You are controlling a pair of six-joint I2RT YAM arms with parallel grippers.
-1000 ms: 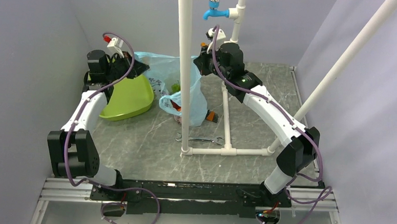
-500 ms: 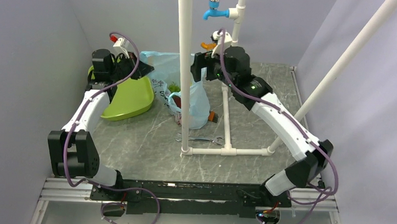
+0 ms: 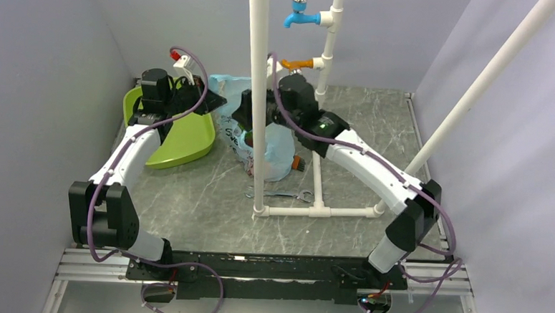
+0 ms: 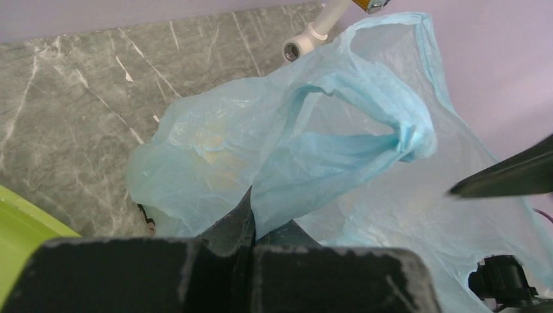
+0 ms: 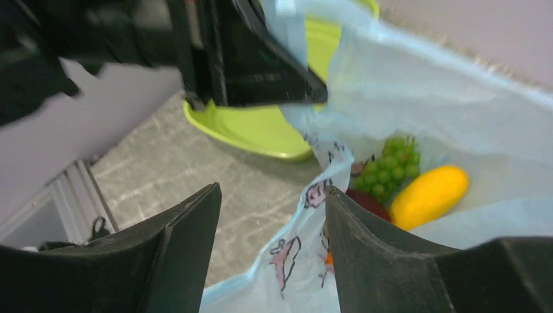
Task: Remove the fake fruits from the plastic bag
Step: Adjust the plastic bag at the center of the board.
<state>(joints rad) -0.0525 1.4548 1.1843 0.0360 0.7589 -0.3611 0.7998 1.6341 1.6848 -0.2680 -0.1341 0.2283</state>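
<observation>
Jaws newly apart, the right gripper (image 5: 270,195) now hangs over the bag (image 5: 417,85). The left gripper (image 4: 250,242) pinches its 10 o'clock handle, so the fruits (image 5: 427,192) look reachable.

Left pincer (image 4: 251,218) closed, right pincer (image 5: 270,195) spread

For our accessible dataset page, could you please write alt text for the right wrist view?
An open light-blue plastic bag shows a green grape bunch, a yellow fruit and a dark red fruit inside. The right claw stands open in front of it, while the left claw pinches the bag's rim near a lime-green tray.
</observation>
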